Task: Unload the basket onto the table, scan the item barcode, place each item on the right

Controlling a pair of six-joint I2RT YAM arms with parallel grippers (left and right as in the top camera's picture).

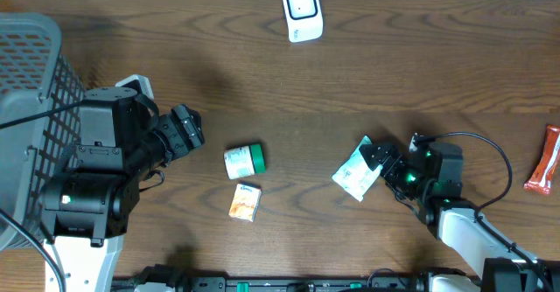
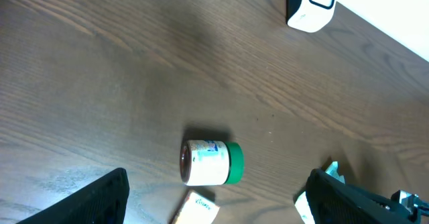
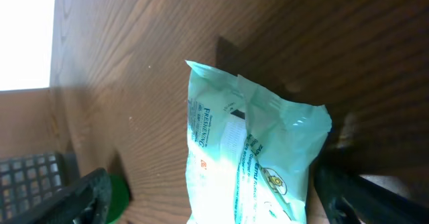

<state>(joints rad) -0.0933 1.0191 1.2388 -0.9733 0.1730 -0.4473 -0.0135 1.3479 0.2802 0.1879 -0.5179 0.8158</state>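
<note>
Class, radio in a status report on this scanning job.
Left gripper open, empty. Right gripper open around pale packet. Scanner far off, nothing between.

You are holding the left arm (image 1: 92,165) out from the near-left side, the left gripper (image 1: 187,130) pointing toward the middle with its jaws standing wide apart. Its fingers (image 2: 100,200) are showing at the lower corners of the left wrist view. Your right arm (image 1: 459,226) is reaching in from the near-right, the right gripper (image 1: 378,157) angling up and leftward, its jaws also gaping wide.
</note>
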